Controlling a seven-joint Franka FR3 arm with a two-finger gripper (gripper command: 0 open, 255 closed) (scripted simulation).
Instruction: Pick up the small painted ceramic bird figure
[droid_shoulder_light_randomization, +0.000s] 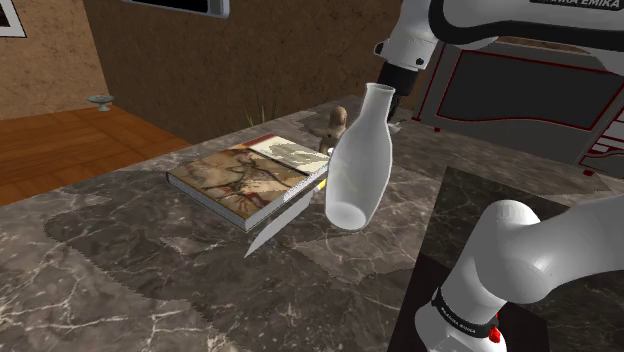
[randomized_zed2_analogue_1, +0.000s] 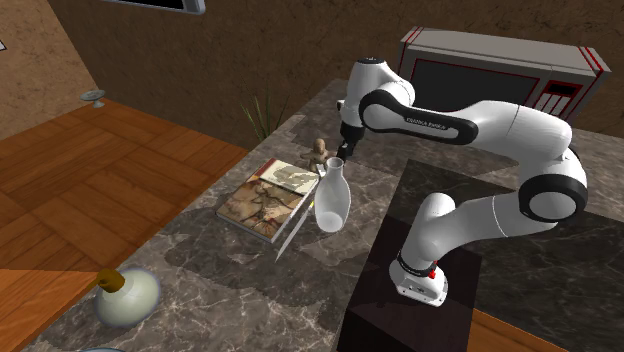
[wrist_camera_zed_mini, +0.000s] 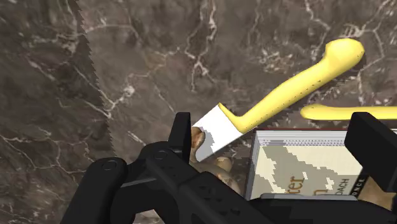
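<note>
table (droid_shoulder_light_randomization: 120, 250): dark stone with pale veins, where I work | walls (droid_shoulder_light_randomization: 200, 70): rough and brown | floor (droid_shoulder_light_randomization: 60, 150): orange-brown wood boards, lower than my table | far side of table: big grey box (randomized_zed2_analogue_1: 500, 60) with red lines | high on wall: bottom edge of a dark frame (droid_shoulder_light_randomization: 190, 5) | by table's far edge: thin dry stalks (randomized_zed2_analogue_1: 262, 112)

The light here is muted and uneven, rather dim over the dark marble worktop (droid_shoulder_light_randomization: 120, 260), the white arm (randomized_zed2_analogue_1: 500, 120) catching it from above and greying underneath, a pale sheen on the translucent bottle (droid_shoulder_light_randomization: 358, 170), broad, jagged cast shadows, everything crisp edge to edge.
</note>
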